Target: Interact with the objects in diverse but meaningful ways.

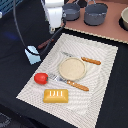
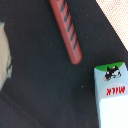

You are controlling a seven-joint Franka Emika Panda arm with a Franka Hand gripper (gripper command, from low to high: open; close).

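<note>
A dark brown sausage stick lies on the black table just off the striped cloth's far left corner; the wrist view shows it reddish with dark stripes. A pale blue milk carton lies beside it, also in the wrist view. A red tomato and a yellow-orange ridged bread block sit on the cloth's near left. My gripper hangs above the sausage and touches nothing. Its fingers are blurred in the exterior view and one shows at the left edge of the wrist view.
A tan round plate sits mid-cloth, with orange-handled cutlery behind it and in front. Two grey pots and a bowl stand on the brown board at the back. A black cable hangs left of the arm.
</note>
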